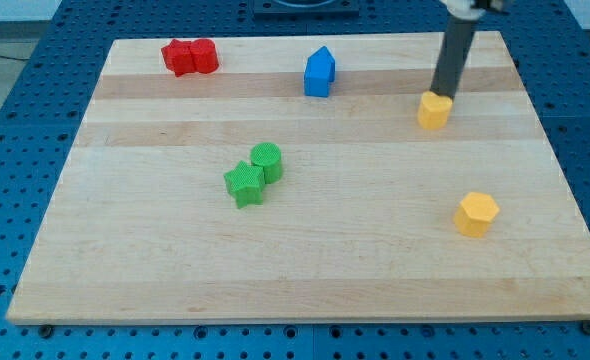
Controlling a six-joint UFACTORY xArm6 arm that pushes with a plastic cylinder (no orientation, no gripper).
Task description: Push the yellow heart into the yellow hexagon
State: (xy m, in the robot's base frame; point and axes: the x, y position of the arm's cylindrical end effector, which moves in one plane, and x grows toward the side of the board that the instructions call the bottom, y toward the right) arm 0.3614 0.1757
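Pale wooden surface [305, 270] lying on a blue perforated bench, filling most of the view. No jaws on this arm, so nothing opening, closing or gripping: only a straight dark rod coming down from the view's top right and ending in my tip [442, 98]. Tip resting right at the top edge of the yellow heart [433, 111], touching it or very nearly so, on the side facing the view's top. Yellow heart sitting in the right part of the surface, in its upper half. Yellow hexagon [476, 214] lying well apart from the heart, toward the view's bottom and slightly further right, not touching it, with bare wood showing between the two. Blue block [319, 72], shaped like a small house with a pointed top, standing to the view's left of the heart, near the top edge. Two green blocks sitting together near the middle: a green cylinder [267, 162] and, touching it at lower left, a green star-like block [243, 185]. Two red blocks [190, 57], pressed side by side, exact shapes hard to make out, resting in the top left corner.
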